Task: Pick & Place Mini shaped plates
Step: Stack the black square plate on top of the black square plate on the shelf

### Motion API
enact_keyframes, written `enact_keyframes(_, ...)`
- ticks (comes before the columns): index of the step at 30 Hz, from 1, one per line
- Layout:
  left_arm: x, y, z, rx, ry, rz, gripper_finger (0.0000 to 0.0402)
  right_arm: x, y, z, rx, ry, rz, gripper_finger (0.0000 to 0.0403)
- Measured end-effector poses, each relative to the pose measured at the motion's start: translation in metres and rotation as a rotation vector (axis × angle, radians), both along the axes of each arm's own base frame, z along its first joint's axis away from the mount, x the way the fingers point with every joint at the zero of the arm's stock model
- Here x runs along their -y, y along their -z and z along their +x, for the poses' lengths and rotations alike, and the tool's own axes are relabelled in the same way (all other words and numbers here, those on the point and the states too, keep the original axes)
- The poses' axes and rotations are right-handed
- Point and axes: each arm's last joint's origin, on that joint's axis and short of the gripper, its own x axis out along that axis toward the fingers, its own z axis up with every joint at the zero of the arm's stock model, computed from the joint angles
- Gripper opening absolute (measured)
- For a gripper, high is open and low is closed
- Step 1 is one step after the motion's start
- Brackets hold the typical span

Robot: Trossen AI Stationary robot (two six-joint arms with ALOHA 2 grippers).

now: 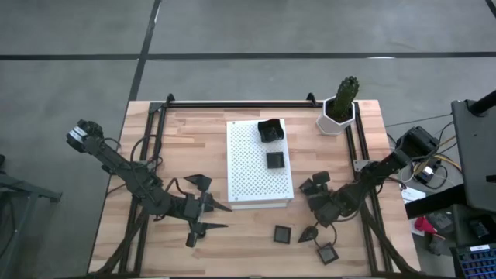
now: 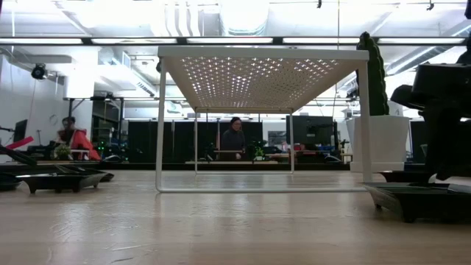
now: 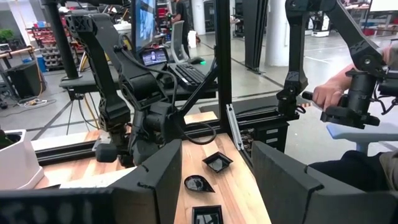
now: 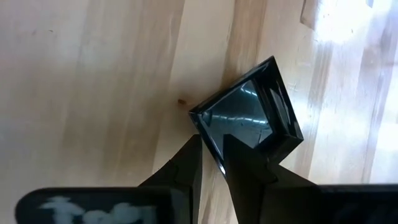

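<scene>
Mini plates lie scattered on the desk (image 1: 194, 132) at lower right of the overhead frame, two more on the white board (image 1: 252, 167) at centre. My right gripper (image 4: 212, 149) is still open around the rim of a square plate (image 4: 249, 115) resting on the wood. My left gripper (image 1: 213, 208) waits at lower left, fingers half open. A cactus pot (image 1: 338, 115) stands upper right.

My matt dark fingers (image 4: 239, 171) are about to close on a glossy black plate (image 4: 249, 115). The table (image 1: 194, 147) is smooth pale wood; the white board (image 1: 252, 163) looks like perforated metal.
</scene>
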Motion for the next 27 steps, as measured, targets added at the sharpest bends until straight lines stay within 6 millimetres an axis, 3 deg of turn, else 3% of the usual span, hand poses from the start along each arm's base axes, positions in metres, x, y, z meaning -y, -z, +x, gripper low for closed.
enact_keyframes(15, 0.000, 0.000, 0.000, -0.001, 0.000, -0.002, 0.0188, 0.009, 0.007, 0.000, -0.003, 0.013, -0.016, 0.0052)
enact_keyframes(27, 0.000, 0.000, 0.000, -0.002, 0.001, -0.001, 0.0188, 0.008, 0.003, 0.005, 0.017, 0.028, 0.005, 0.0010)
